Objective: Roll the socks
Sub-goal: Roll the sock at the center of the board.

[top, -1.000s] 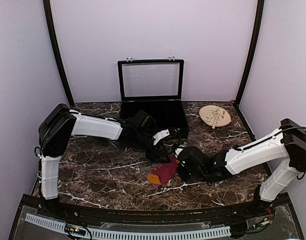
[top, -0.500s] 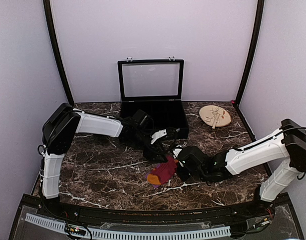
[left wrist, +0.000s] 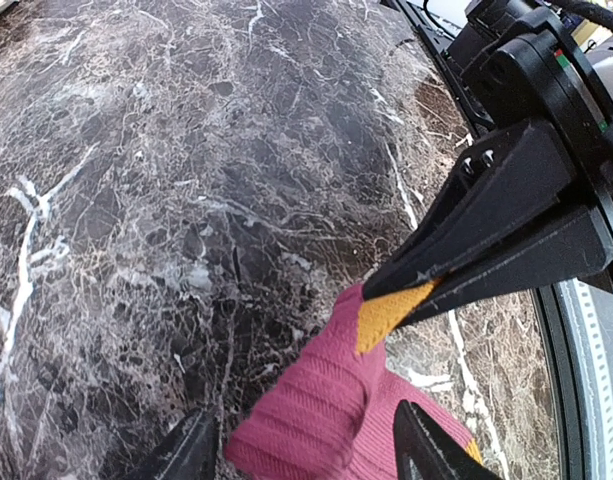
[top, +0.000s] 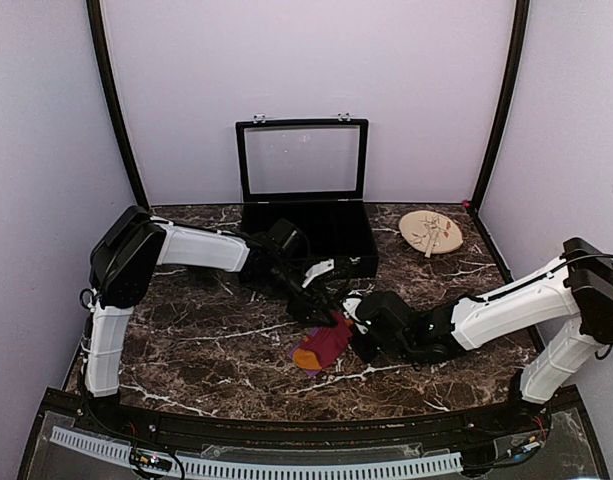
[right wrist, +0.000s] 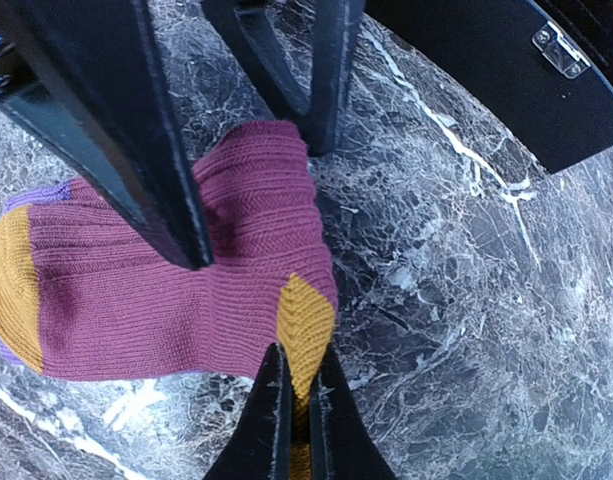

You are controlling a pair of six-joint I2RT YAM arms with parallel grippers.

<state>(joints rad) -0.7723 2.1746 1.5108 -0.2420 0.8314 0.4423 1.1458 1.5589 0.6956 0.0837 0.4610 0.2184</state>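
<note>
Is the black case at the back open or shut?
Open: the case's lid stands upright behind its dark tray.

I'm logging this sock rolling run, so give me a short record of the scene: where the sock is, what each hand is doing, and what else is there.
Top sock: maroon sock, lying unrolled on the marble table
Second sock: beneath the maroon one, purple edges showing
Right hand: shut, pinching the orange heel patch
Left hand: open, fingers astride the sock's cuff end
Rolling: not yet done
Behind: black case, lid up
</note>
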